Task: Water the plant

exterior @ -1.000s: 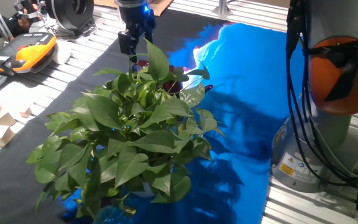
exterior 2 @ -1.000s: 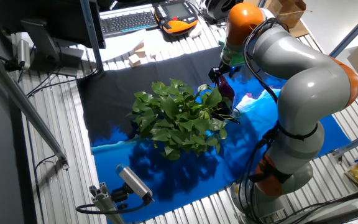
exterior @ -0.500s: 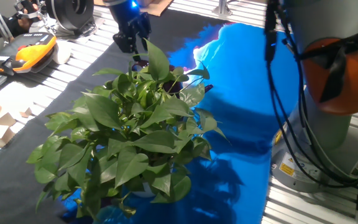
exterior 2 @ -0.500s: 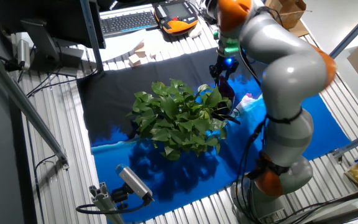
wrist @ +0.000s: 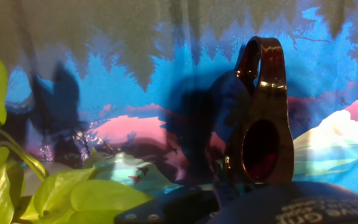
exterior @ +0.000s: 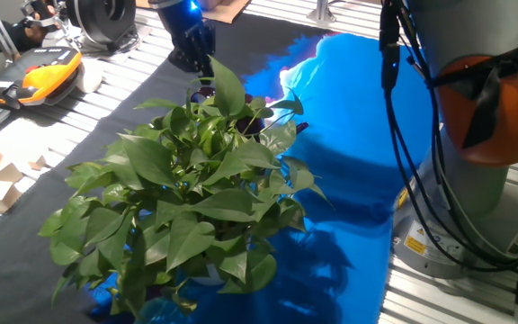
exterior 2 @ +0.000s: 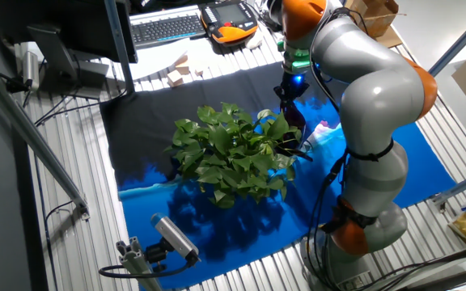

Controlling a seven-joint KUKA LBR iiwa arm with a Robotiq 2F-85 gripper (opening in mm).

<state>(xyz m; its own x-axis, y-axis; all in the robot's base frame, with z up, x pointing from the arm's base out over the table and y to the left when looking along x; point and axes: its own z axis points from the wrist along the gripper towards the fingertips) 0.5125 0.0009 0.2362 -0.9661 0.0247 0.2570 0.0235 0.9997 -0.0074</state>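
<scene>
The arm looked to be at the grab-the-cup step: the pincer [exterior: 192, 56] sat at the top of the frame, over the maroon cup [wrist: 259, 118] just behind the plant [exterior: 183, 193], which filled the desk [exterior: 349, 171] centre-left. Couldn't tell its opening (hidden). Next it'd need a firm grip and tilt. Versus a second before, the pincer had shifted left.

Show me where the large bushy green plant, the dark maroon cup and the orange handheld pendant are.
large bushy green plant [exterior: 192, 193], one fixed view, middle leaves.
dark maroon cup [wrist: 261, 134], hand view, side wall under the handle.
orange handheld pendant [exterior: 48, 67], one fixed view, orange casing.
</scene>
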